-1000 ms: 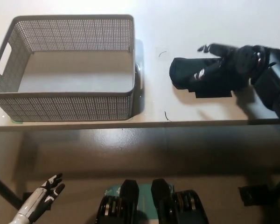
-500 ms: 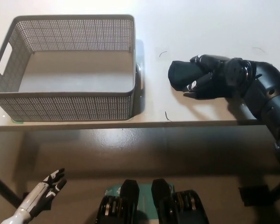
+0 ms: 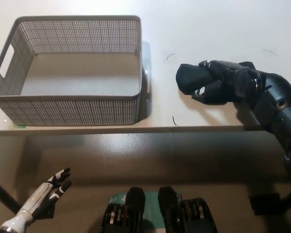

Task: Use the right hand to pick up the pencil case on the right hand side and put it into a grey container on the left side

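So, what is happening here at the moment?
The black right robot hand is closed around the black pencil case, which lies on the white table at the right. The grey basket stands at the left with nothing visible inside, so the case is not yet put in. The white left robot hand rests low at the lower left, fingers apart.

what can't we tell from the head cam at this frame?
- Right end of the black fabric pencil case: covered by the black right hand, head view.
- Whether the case is lifted or on the white table: black on black, contact unclear.
- Near inner floor of the grey perforated plastic container: hidden by its front wall.
- White left hand: arm cut off by the bottom edge.
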